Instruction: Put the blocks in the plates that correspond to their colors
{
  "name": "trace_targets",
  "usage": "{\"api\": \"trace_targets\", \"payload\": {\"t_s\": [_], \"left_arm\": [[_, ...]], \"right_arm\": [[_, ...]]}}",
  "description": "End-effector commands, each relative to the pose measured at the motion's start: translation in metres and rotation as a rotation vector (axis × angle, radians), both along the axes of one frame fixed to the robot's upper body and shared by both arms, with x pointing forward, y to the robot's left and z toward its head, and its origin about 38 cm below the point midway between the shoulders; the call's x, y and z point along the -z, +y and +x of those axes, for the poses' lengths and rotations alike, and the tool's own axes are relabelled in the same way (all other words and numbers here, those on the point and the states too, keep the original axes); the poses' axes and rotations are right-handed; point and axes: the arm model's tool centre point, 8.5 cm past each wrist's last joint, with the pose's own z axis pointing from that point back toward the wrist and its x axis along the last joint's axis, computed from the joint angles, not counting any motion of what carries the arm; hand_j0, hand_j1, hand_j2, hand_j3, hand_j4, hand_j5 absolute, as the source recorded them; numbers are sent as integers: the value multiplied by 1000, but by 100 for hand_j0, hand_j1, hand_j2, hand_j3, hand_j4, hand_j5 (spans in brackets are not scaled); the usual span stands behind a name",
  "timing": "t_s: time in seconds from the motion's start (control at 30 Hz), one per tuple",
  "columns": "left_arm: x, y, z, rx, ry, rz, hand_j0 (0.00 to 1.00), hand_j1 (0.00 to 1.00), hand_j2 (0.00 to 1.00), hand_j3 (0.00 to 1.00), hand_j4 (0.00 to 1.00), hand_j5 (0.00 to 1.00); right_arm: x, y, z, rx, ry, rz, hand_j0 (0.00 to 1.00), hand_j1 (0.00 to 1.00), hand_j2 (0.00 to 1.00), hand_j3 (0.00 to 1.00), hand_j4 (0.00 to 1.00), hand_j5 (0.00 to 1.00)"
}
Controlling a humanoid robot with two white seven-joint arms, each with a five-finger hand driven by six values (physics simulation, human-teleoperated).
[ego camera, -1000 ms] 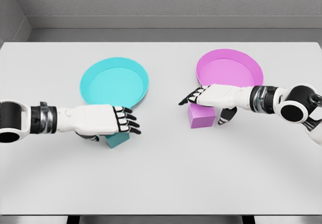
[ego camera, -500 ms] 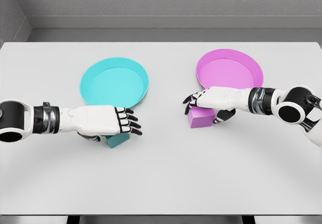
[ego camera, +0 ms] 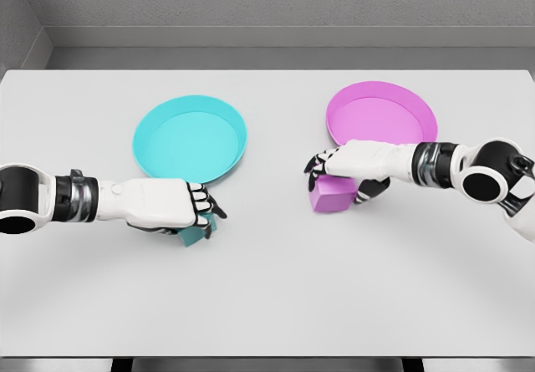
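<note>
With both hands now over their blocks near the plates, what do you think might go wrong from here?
1. The left hand covers most of the teal block; its fingers curl over the top, so the grip may be shallow and slip on lifting.
2. The pink block sits close to the pink plate rim; the right hand could knock the rim while lifting.
3. The teal plate edge lies just beyond the left fingers and might be nudged.
</note>
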Motion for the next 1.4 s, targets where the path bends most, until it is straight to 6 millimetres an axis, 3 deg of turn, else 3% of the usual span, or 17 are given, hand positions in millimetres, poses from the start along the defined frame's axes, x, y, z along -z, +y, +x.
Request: {"api": "trace_targets", "payload": {"t_s": [0.0, 0.3, 0.83, 1.03, 1.37], "left_arm": [[2, 0, -1, 3, 5, 7, 52, 52, 52, 52, 52, 52], [-8, 1, 1, -7, 7, -33, 53, 53, 53, 53, 53, 53], [-51, -12, 17, 14, -47, -109, 53, 53, 53, 53, 53, 53], [-67, -2, 36, -29, -81, -105, 53, 53, 53, 53, 53, 53], [-60, 4, 83, -143, -75, -102, 53, 53, 53, 53, 53, 53]], "right_arm": [[-2, 0, 0, 1, -2, 4, 66, 66, 66, 66, 66, 66], [-17, 0, 7, 5, -38, 12, 66, 66, 66, 66, 66, 66], [-44, -10, 25, 106, -95, 29, 65, 65, 65, 65, 65, 65], [-50, -21, 37, 229, -98, 24, 65, 65, 65, 65, 65, 65], [-51, -48, 65, 425, -84, 22, 65, 65, 65, 65, 65, 65]]}}
